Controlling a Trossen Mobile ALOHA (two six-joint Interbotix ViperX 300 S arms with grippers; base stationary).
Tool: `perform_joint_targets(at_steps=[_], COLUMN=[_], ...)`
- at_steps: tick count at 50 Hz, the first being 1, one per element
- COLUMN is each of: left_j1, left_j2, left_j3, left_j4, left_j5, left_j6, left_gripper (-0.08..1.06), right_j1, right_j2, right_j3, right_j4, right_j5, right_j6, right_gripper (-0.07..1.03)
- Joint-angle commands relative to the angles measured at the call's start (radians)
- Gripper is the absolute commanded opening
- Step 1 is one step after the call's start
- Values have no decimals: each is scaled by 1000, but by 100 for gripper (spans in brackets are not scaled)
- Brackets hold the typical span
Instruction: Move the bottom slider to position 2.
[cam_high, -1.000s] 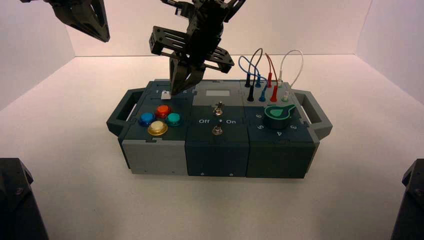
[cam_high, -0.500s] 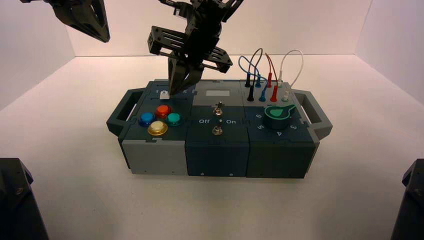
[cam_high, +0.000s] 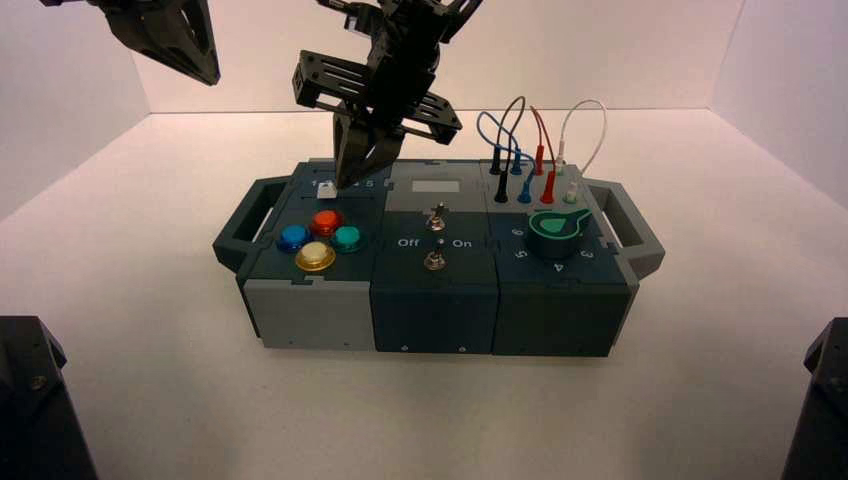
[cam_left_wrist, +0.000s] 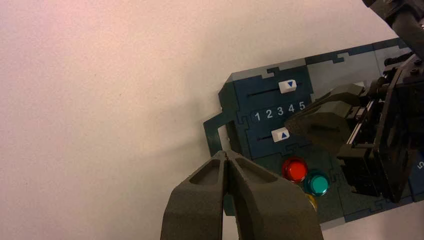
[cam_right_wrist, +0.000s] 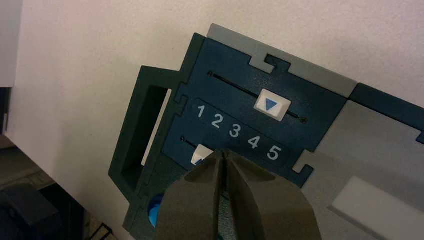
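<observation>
The bottom slider is a white knob with a blue triangle, partly hidden behind my right gripper; it also shows in the left wrist view and the high view. It sits toward the low end of its track, about level with numerals 2 and 3. My right gripper is shut, with its tips right beside the knob on the higher-number side. I cannot tell whether they touch. My left gripper is shut and hangs high off the box's left.
A twin top slider stands near 4 to 5. In front of the sliders are red, blue, teal and yellow buttons. Toggle switches, a green dial, plugged wires and a side handle fill the rest of the box.
My right gripper has shifted slightly left along the slider row, and the bottom knob has edged left with it. The left arm has not moved.
</observation>
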Motion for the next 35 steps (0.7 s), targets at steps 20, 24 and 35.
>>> perform_joint_targets(at_steps=[20,24,35], left_j1=[-3,-3,-3], left_j2=[-3,-3,0], left_j3=[-17,-17,-17], left_j4=[2,3,3], left_j5=[-2,-3,-2], left_j6=[-2,-2,-2], left_gripper=[-3,-3,-3], right_j1=[11,11,11], right_j2=[-11,-9,-8], right_j3=[-31,-31,-35], right_j4=[8,8,8], right_j5=[0,0,0], right_j6=[0,0,-2], right_gripper=[-2,-2,-2])
